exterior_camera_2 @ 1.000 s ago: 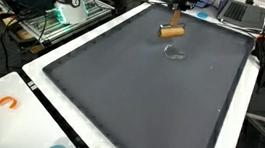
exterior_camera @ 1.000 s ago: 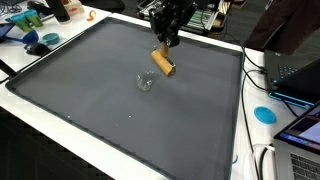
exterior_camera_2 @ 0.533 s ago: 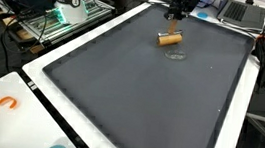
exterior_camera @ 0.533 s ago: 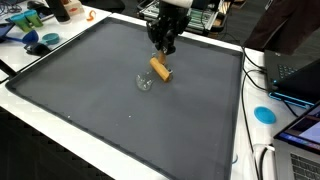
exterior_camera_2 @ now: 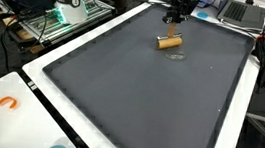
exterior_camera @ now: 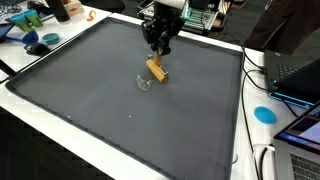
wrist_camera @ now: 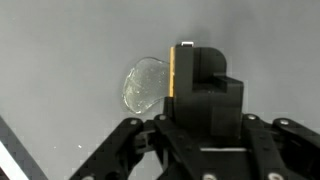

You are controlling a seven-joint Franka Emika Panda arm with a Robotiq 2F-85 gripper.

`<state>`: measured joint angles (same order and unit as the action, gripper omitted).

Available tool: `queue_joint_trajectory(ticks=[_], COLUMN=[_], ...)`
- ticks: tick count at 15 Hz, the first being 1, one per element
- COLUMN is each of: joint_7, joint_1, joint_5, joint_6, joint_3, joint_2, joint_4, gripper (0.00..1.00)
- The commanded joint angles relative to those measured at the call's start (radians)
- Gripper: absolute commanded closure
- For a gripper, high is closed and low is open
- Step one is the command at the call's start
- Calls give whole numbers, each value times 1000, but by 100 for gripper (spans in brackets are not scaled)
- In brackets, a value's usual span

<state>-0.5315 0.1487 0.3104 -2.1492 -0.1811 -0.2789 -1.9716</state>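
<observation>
A tan wooden cylinder point(exterior_camera: 156, 70) hangs tilted just above the grey mat point(exterior_camera: 90, 90), with my gripper point(exterior_camera: 158, 52) shut on the handle attached to it. In the other exterior view the cylinder point(exterior_camera_2: 169, 42) sits below the gripper point(exterior_camera_2: 174, 26), near the mat's far edge. A small clear glass-like object point(exterior_camera: 145, 82) lies on the mat right beside the cylinder's lower end; it also shows in the opposite exterior view point(exterior_camera_2: 176, 55). In the wrist view the black fingers point(wrist_camera: 205, 75) hide nearly all of the cylinder, leaving a thin tan sliver point(wrist_camera: 173, 70), with the clear object point(wrist_camera: 145, 82) just to its left.
The mat lies on a white table point(exterior_camera_2: 32, 73). Blue items point(exterior_camera: 45, 40) sit at one corner, a blue disc point(exterior_camera: 264, 114) and a laptop point(exterior_camera: 300, 75) at the side. An orange S-shape point(exterior_camera_2: 2, 100) lies on the table's near corner. Equipment stands behind the arm.
The gripper has carried the cylinder sideways and lower, so it now hangs right beside the clear object. The clear object has not moved.
</observation>
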Motion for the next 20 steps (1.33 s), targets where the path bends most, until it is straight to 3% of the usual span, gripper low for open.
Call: queue_joint_trajectory(ticks=[1, 20], joint_7=[18, 61], joint_1=[4, -2], joint_5=[44, 79], joint_6=[-11, -38], joint_3=[11, 47], joint_2=[-11, -138], joint_4=[-16, 109], gripper=[76, 76])
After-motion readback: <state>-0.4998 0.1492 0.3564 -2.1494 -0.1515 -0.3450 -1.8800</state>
